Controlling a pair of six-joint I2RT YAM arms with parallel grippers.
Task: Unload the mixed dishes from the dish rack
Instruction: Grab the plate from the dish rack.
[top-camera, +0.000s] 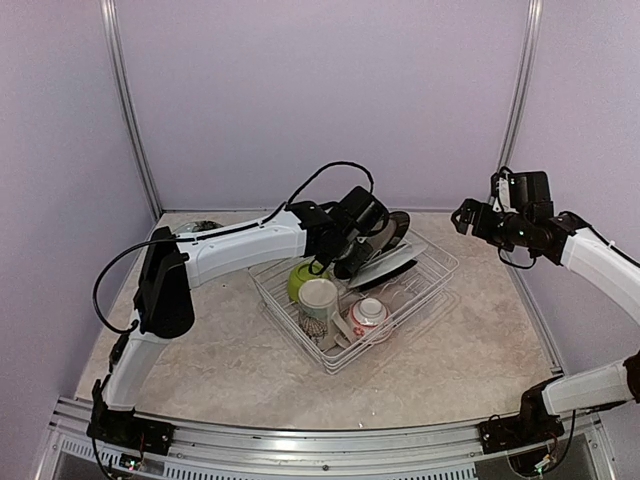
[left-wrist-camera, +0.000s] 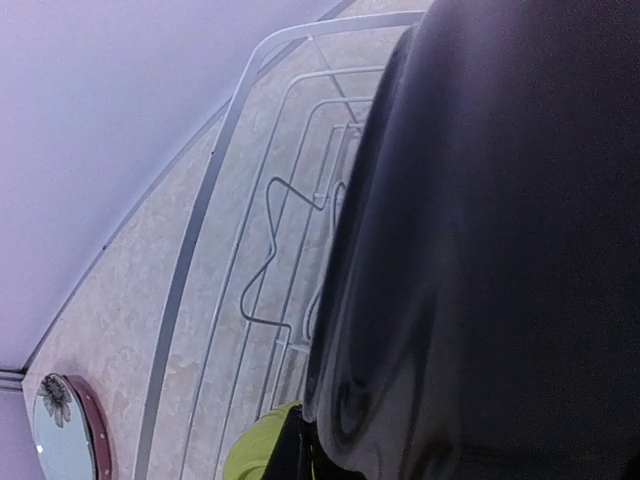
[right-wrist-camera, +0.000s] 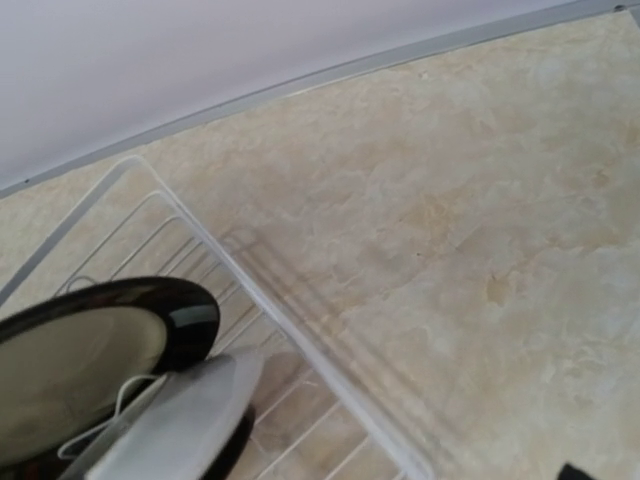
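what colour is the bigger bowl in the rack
The bowl is lime green, clearest in the top external view.

You're looking at pale lilac walls (top-camera: 320, 90) on three sides, joined by slim metal posts (top-camera: 130, 110) at the rear corners. The table (top-camera: 470, 350) is beige and marbled, evenly lit, with what looks like a metal rail (top-camera: 330, 442) along its near edge.

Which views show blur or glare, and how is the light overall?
Left wrist view: the black plate fills the right side, too close to be sharp, with soft pale reflections; the dish rack wires look clearer. Right wrist view: a glare spot on the black plate's rim, the white plate blurred. Top external view: soft, even light, faint shadows.
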